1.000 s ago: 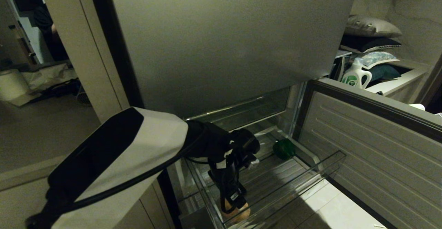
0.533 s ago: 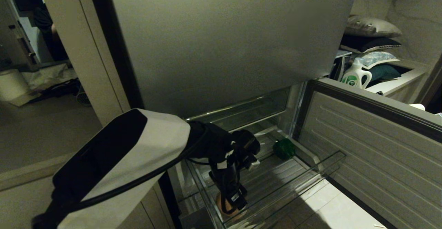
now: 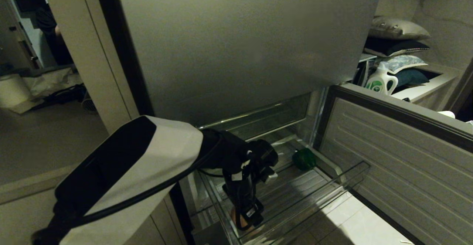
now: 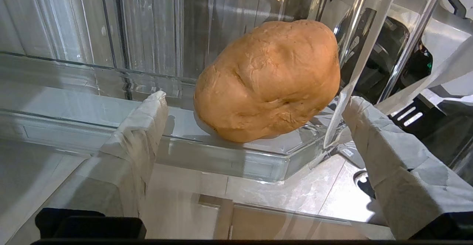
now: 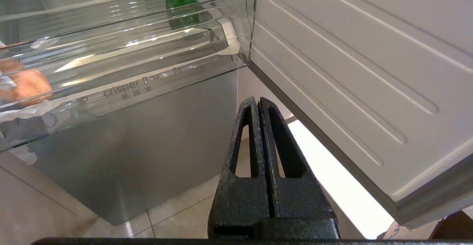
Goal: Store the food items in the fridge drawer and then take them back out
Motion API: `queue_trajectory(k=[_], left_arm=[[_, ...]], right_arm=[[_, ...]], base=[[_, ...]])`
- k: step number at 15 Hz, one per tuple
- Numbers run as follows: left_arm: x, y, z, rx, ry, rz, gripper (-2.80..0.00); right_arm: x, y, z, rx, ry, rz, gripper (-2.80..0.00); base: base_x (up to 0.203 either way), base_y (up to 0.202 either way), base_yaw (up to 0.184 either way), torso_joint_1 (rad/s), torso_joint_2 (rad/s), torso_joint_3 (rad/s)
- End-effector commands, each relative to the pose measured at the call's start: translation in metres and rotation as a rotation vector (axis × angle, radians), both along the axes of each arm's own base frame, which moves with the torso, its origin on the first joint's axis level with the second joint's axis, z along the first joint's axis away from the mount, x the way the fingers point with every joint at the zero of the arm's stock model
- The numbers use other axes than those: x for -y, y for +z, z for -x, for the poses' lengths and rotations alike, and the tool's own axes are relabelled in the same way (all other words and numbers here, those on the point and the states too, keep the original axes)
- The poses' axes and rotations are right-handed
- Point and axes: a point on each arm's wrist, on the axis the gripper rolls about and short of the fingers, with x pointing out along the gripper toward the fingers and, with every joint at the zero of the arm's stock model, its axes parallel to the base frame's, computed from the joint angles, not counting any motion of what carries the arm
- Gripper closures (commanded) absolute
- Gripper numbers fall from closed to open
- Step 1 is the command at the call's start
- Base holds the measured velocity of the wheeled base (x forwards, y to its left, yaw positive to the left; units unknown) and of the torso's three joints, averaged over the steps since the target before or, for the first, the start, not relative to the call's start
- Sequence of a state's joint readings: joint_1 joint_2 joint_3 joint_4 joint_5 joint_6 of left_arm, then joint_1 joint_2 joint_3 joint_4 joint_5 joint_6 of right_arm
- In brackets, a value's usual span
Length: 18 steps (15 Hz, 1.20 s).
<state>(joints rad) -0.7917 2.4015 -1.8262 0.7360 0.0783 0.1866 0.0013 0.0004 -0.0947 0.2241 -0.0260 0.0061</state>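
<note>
The fridge drawer (image 3: 332,180) is sitting pulled out above the tiled floor (image 3: 354,223). The left wrist view is showing the left hand (image 4: 255,108) gaping around the bread (image 4: 268,80); the right hand (image 5: 258,106) is hanging closed, empty.

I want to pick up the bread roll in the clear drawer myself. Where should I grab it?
Probably across its narrower middle, from above. The bread roll lies tilted in the fridge drawer's front corner, so the clear walls block a side approach. The left end effector hangs open with a finger on each side.
</note>
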Motion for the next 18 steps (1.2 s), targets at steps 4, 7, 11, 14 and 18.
queue_trajectory(k=[4,7,11,14,18], left_arm=[[0.001,-0.007,-0.001,-0.014,0.003,-0.011,-2.8],[0.002,-0.009,-0.001,-0.02,0.021,-0.008,-2.8],[0.01,-0.013,0.007,-0.037,0.074,0.003,-2.8],[0.013,-0.017,0.009,-0.043,0.07,-0.004,-2.8],[0.012,-0.018,0.009,-0.048,0.071,-0.009,-2.8]], right_arm=[[0.0,0.0,0.0,0.001,0.0,0.0,0.0],[0.0,-0.001,0.0,-0.001,0.0,0.0,0.0],[0.0,0.0,0.0,0.0,0.0,-0.001,0.0],[0.0,0.0,0.0,-0.001,0.0,-0.001,0.0],[0.0,0.0,0.0,-0.002,0.0,-0.001,0.0]], base=[[0.0,0.0,0.0,0.0,0.0,0.0],[0.0,0.0,0.0,0.0,0.0,0.0],[0.0,0.0,0.0,0.0,0.0,0.0],[0.0,0.0,0.0,0.0,0.0,0.0],[0.0,0.0,0.0,0.0,0.0,0.0]])
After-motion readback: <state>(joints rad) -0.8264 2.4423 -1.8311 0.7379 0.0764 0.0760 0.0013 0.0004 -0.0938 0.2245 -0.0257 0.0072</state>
